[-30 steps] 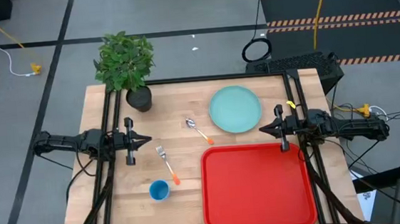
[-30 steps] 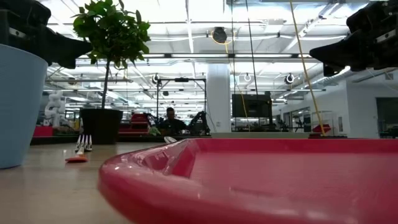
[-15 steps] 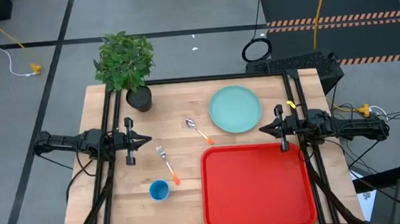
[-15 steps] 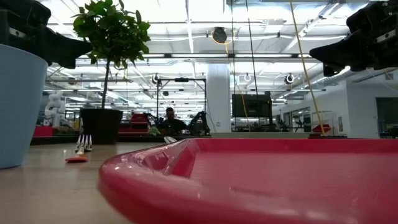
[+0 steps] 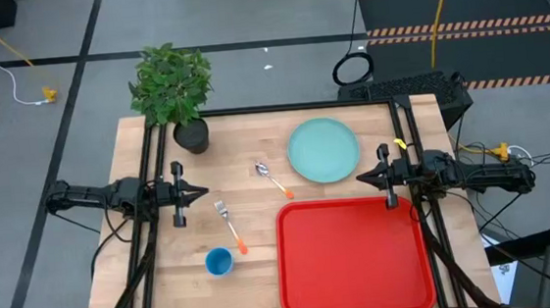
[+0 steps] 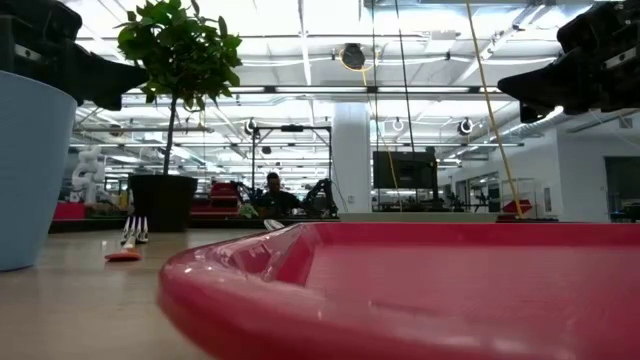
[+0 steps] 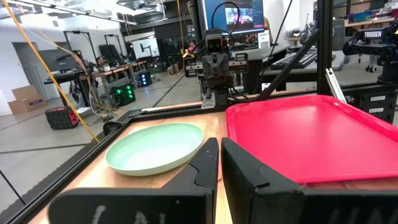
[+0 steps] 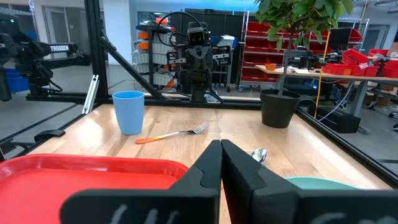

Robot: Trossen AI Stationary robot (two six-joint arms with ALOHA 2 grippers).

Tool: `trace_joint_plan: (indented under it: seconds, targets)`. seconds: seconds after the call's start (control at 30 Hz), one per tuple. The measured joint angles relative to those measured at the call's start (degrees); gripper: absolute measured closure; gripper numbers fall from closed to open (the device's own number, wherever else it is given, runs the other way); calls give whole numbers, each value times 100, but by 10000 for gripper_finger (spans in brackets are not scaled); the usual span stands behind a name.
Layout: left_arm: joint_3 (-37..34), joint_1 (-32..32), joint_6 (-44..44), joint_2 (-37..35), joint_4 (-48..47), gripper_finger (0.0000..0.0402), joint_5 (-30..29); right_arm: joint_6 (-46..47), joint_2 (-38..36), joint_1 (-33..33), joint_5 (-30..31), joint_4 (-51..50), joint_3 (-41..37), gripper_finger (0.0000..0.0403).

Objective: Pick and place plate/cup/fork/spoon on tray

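Low view: blue cup [image 6: 30,170] cut off at picture's edge, red tray [image 6: 420,290] ran off edge, near rim blurred. Fork [image 6: 128,240] beyond tray small but tines can be made out. Right wrist view: plate [image 8: 329,183] and spoon [image 8: 259,154] beside tray partly hidden behind right gripper [image 8: 220,163]; spoon handle not seen.

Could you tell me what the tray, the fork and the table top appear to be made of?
The tray: probably glossy red plastic, its rounded rim catching highlights. The fork: shiny tines that look like metal, with a matte orange handle, likely plastic. The table top: pale wood in joined strips with visible grain, smooth finish.
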Motion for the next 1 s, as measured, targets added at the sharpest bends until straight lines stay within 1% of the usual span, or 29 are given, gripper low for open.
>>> trace_joint_plan:
  seconds: [0.83,1.0]
  targets:
    - [0,0,0,-2,1,378,0,-6,2,-2,2,9,0,403]
    - [-1,0,6,0,3,378,-1,0,-2,-2,0,467,2,403]
